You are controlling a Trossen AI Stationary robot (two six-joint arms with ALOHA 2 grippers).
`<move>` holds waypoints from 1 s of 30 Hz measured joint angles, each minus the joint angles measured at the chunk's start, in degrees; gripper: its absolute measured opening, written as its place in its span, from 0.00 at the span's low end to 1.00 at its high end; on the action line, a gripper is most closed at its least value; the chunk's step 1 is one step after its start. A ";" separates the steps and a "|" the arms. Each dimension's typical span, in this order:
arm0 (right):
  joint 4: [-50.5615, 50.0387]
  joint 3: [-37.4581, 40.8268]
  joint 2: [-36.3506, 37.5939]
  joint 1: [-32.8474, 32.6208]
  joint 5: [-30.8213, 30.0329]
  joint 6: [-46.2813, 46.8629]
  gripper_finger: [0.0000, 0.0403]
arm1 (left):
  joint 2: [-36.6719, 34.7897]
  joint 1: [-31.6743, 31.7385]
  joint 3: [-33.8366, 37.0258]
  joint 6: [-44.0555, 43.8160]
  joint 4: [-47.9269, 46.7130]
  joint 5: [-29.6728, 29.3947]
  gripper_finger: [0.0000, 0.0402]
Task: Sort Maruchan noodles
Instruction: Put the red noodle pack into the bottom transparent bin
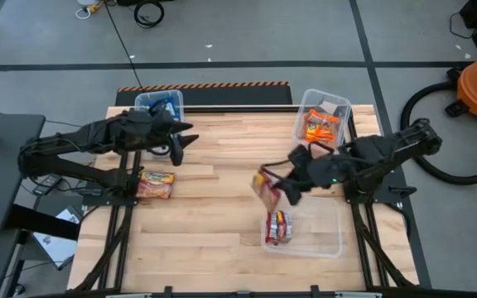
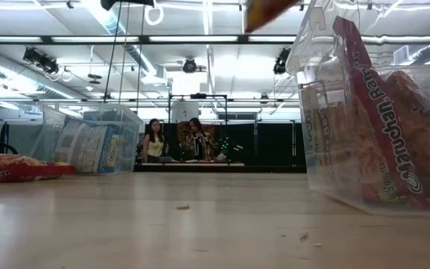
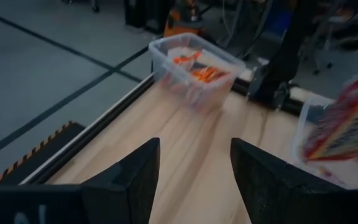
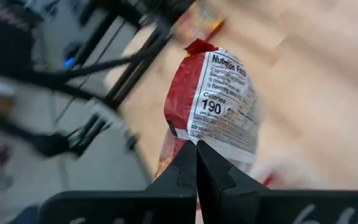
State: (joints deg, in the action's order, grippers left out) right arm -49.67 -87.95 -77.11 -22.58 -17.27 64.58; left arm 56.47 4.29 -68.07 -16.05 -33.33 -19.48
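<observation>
the right gripper (image 4: 196, 149), fingers pinched shut on a red maruchan packet (image 4: 219, 102), hangs it just beside the near clear bin (image 1: 331, 240); left gripper (image 3: 194, 171) spread, empty.

The desk (image 1: 214, 223) is pale, matt planked wood with visible grain. The bins (image 1: 325, 106) are clear, glossy plastic. The noodle packet (image 4: 219, 99) in the right end effector (image 4: 196, 146) is crinkled, shiny printed plastic film. Both arms look matt black.

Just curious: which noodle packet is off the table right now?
The red packet pinched in the right arm's shut fingers; the rest lie in bins or on the table.
</observation>
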 joint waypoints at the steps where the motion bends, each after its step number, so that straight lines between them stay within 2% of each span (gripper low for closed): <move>1: -0.92 -0.91 0.04 -1.45 0.89 1.67 0.00 | -0.02 0.00 0.02 -0.26 -0.86 -0.02 0.51; 7: -8.64 -2.15 0.05 -11.55 3.57 17.28 0.00 | -0.02 -0.04 0.02 -1.28 -2.82 0.17 0.51; 15: -26.03 -2.09 -2.41 -24.81 -7.86 55.59 0.00 | 0.11 -2.35 0.02 4.74 -2.83 1.70 0.51; 18: -27.43 -2.06 -4.59 -25.89 -7.12 57.61 0.00 | 0.11 -4.21 0.02 4.78 -2.72 1.73 0.51; 30: -25.76 -2.07 -14.74 -23.07 -5.90 57.53 0.00 | 0.13 -9.91 0.02 2.84 -2.13 1.70 0.51</move>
State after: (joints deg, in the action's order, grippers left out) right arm -75.43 -90.02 -91.85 -45.65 -23.17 122.10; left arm 56.60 -5.62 -68.05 -13.20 -35.45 -17.78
